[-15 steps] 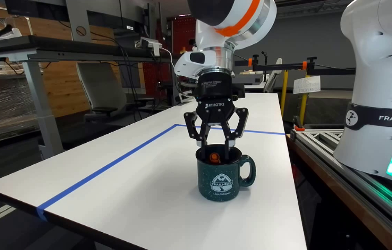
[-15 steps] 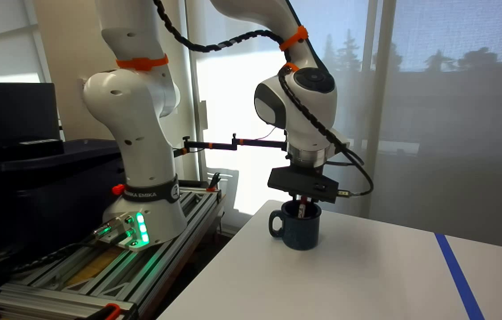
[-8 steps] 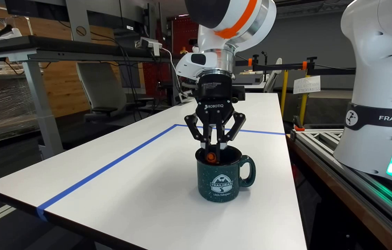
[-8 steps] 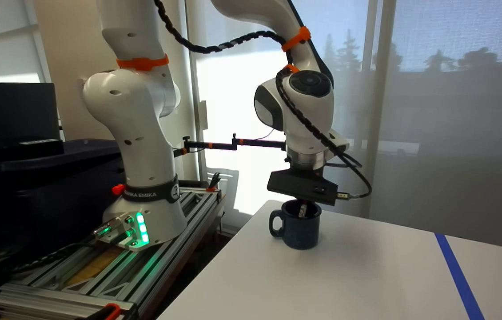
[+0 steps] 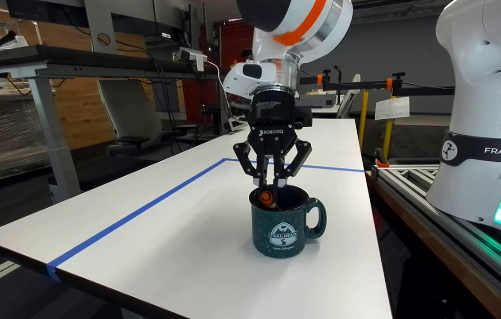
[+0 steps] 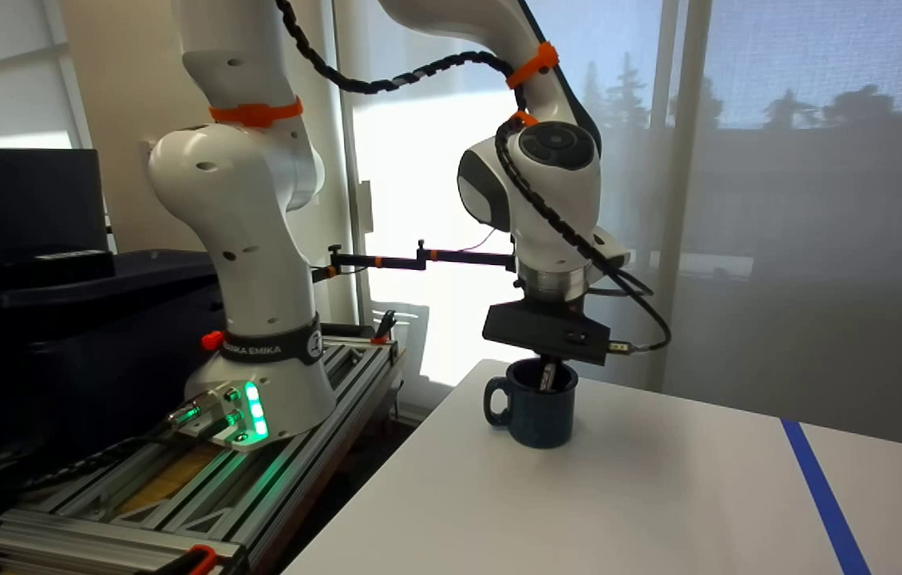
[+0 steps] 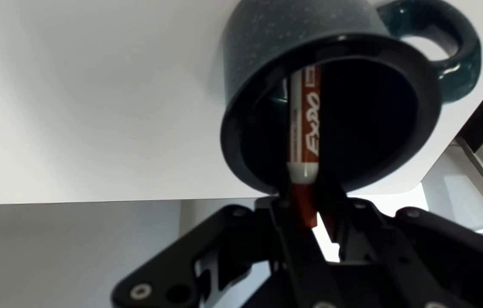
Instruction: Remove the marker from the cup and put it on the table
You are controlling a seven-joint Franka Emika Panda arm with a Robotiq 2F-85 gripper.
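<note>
A dark green speckled cup [image 5: 282, 232] stands upright on the white table [image 5: 179, 270]; it also shows in an exterior view [image 6: 540, 417] and the wrist view [image 7: 301, 21]. An orange-brown and white Expo marker [image 7: 305, 119] stands tilted inside it. The marker's orange end [image 5: 266, 199] shows just at the cup's rim, and its printed barrel shows in an exterior view [image 6: 548, 376]. My gripper [image 5: 268, 195] points down with its fingertips inside the cup's mouth. The fingers are shut on the marker's capped end [image 7: 303, 201]. The marker's lower end is hidden in the cup.
The cup's handle [image 5: 318, 218] points toward the robot base [image 5: 476, 186]. Blue tape [image 5: 144, 208] runs along the table. The table's edge [image 5: 377, 239] lies beside the handle, along the metal rail frame [image 5: 445, 221].
The fingers were open around the marker one second ago and have closed on it. Since half a second ago, the gripper and marker have risen slightly. The cup stays in place.
</note>
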